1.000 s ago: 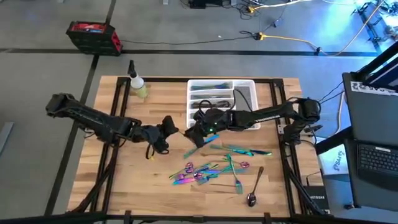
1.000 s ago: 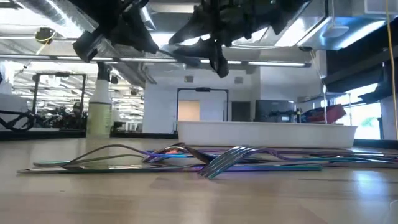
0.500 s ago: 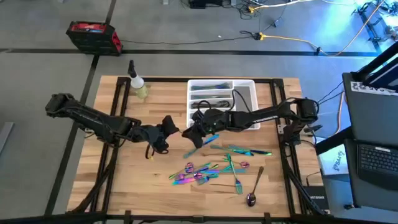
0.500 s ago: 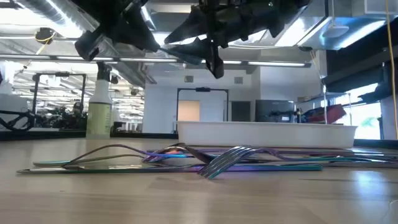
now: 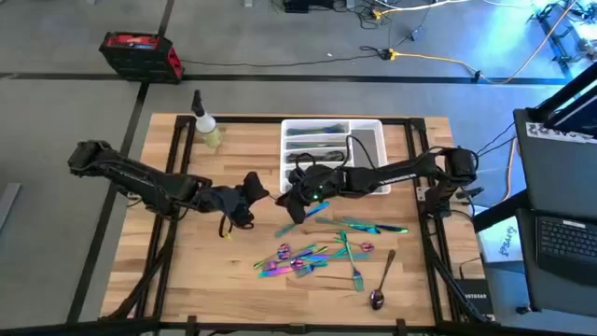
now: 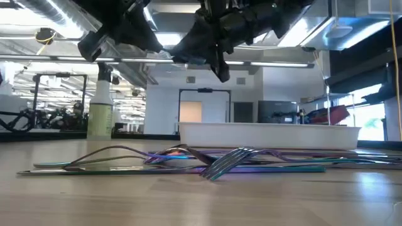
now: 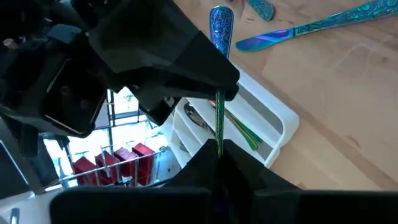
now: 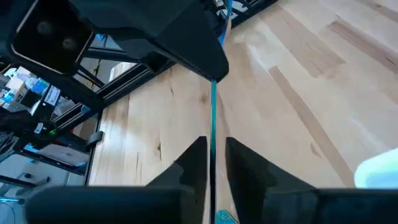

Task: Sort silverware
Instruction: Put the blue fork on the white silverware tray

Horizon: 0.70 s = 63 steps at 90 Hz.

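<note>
From above, the white tray (image 5: pixel 381 140) already holds a few pieces in its compartments. Most of the silverware (image 5: pixel 317 257) lies loose on the worktop in front of the tray, with a dark spoon (image 5: pixel 381 285) at the far edge of that scatter. I judge the sorting to be barely begun. The left end effector (image 5: pixel 248 198) and right end effector (image 5: pixel 295 200) meet just off the tray's front left corner. A spray bottle (image 5: pixel 207 129) stands to the tray's left.

The low view shows what the overhead cannot: both arms hang well above the worktop, clear of the pile in front of the tray.

The left wrist view shows the detail. A slim teal utensil (image 7: pixel 219 115) runs from the left end effector's narrowed fingers up under the right one, above the tray's edge.

The right wrist view shows the same utensil between the right end effector's open fingers (image 8: pixel 249 165). It looks like a hand-over, with only the left holding the piece.
</note>
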Motion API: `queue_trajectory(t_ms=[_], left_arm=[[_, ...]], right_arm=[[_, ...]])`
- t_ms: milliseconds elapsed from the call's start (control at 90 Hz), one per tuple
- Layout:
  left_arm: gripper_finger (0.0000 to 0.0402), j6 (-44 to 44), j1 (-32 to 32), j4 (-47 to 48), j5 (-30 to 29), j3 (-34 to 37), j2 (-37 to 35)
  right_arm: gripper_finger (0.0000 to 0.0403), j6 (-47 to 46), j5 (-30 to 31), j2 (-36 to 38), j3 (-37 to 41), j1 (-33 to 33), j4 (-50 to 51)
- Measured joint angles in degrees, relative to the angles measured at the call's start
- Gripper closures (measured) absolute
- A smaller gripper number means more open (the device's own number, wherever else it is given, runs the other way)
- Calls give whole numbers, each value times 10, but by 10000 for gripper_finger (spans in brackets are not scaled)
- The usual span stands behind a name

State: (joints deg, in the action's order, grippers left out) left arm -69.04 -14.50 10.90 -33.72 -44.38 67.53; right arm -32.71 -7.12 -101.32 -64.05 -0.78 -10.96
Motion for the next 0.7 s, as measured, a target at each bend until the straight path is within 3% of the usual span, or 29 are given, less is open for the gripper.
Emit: queue_trajectory(t_ms=[100, 567, 700], left_arm=[[401, 0, 4, 0, 0, 0, 0], [401, -1, 16, -68, -14, 1, 0], [400, 5, 9, -98, -60, 0, 0]], right_arm=[[398, 2, -6, 0, 0, 0, 0], [402, -22, 7, 1, 0, 2, -12], [402, -21, 24, 2, 0, 5, -13]])
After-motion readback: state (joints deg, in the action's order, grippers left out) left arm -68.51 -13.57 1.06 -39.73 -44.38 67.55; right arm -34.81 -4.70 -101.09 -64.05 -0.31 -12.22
